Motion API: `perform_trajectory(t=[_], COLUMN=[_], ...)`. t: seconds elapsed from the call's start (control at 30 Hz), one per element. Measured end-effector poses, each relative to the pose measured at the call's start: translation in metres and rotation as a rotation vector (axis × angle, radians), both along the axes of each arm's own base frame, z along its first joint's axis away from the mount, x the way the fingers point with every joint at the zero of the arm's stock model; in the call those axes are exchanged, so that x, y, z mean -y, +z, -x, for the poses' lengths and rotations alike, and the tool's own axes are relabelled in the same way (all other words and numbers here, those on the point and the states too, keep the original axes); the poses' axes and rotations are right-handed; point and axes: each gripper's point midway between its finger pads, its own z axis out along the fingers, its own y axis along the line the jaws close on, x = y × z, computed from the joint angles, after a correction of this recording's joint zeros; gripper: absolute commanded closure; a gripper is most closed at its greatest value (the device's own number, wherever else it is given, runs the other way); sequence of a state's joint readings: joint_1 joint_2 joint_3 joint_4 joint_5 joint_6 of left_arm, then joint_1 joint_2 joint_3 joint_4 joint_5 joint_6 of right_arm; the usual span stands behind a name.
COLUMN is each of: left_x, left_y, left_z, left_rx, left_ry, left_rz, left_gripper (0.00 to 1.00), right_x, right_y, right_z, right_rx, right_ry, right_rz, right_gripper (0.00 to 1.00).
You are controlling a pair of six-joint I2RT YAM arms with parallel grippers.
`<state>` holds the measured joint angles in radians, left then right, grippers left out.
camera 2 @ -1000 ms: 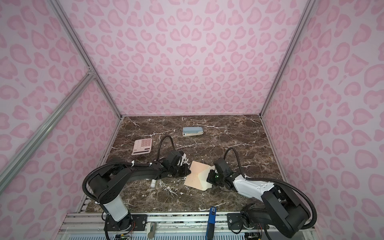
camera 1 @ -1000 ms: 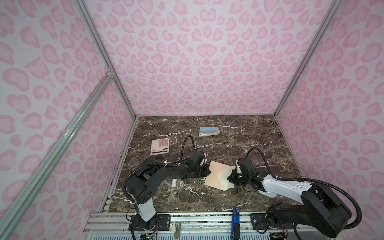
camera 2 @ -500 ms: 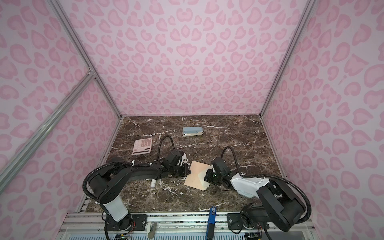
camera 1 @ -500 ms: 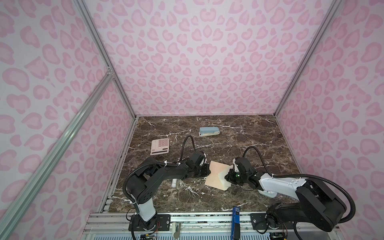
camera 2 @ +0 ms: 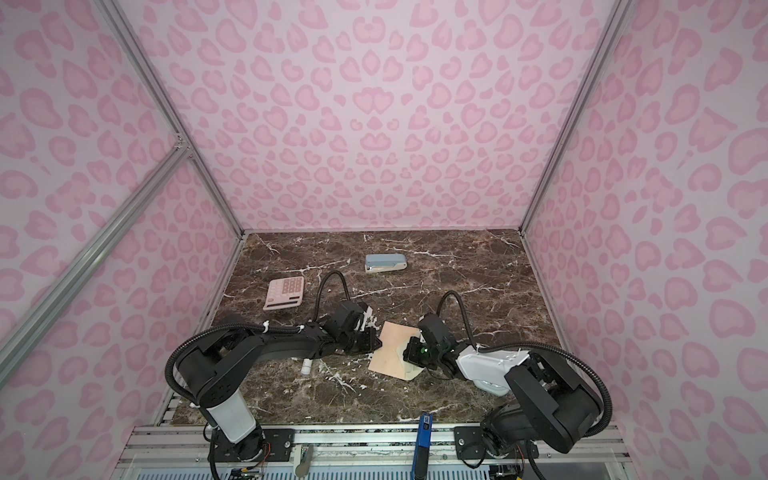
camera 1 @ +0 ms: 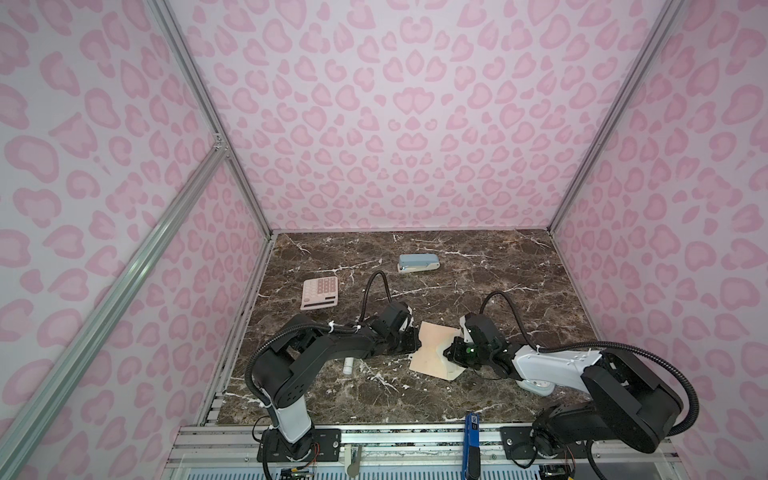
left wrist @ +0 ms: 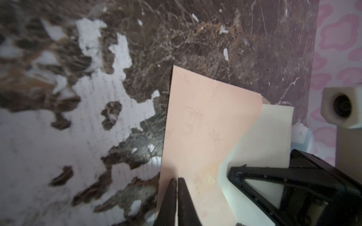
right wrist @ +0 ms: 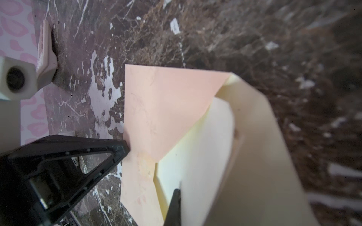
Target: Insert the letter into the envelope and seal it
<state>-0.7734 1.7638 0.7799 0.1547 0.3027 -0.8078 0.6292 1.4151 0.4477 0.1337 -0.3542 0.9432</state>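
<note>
Both top views: envelope (camera 1: 432,349) lies on table (camera 1: 457,282), betw. the two tools; L gripper (camera 1: 415,343) at one edge, R gripper (camera 1: 449,356) at opp. edge.
L wrist: L gripper (left wrist: 177,183) pinched shut on envelope (left wrist: 205,121) edge.
R wrist: R gripper (right wrist: 177,193) clamped on white letter (right wrist: 254,146), which curls up beside it; L gripper (right wrist: 124,148) tip touches envelope's far edge.

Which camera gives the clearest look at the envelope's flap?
The right wrist view: the flap lies open, large, close. The left wrist view shows a pale strip; in both top views it is tiny.
</note>
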Motion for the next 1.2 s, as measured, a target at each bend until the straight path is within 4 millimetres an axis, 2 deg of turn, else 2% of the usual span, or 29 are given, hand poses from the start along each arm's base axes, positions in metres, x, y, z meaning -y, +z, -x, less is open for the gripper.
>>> perform_trajectory(t=[0.23,0.37,0.67,0.97,1.2], left_x=[-0.001,-0.003,-0.005,-0.005,-0.005], left_y=[0.001,0.001,0.001,0.002,0.002], left_z=[0.000,0.000,0.002,0.003,0.003], left_rx=[0.007,0.007,0.001,-0.002,0.000], left_ry=[0.004,0.007,0.004,0.001,-0.003], left_rz=[-0.006,-0.014,-0.022,-0.029,-0.032], left_gripper=[0.91,0.91,0.91,0.90,0.89], right_x=[-0.003,0.005,0.025,0.027,0.024], right_y=[0.016,0.020,0.017,0.009,0.007], right_z=[-0.003,-0.002,0.005,0.007,0.005], right_rx=[0.038,0.048,0.030,0.002,-0.006], right_ry=[0.018,0.018,0.005,0.014,0.016], right_rz=[-0.010,0.023,0.104,0.129,0.128], right_gripper=[0.56,0.49,0.51,0.59,0.60])
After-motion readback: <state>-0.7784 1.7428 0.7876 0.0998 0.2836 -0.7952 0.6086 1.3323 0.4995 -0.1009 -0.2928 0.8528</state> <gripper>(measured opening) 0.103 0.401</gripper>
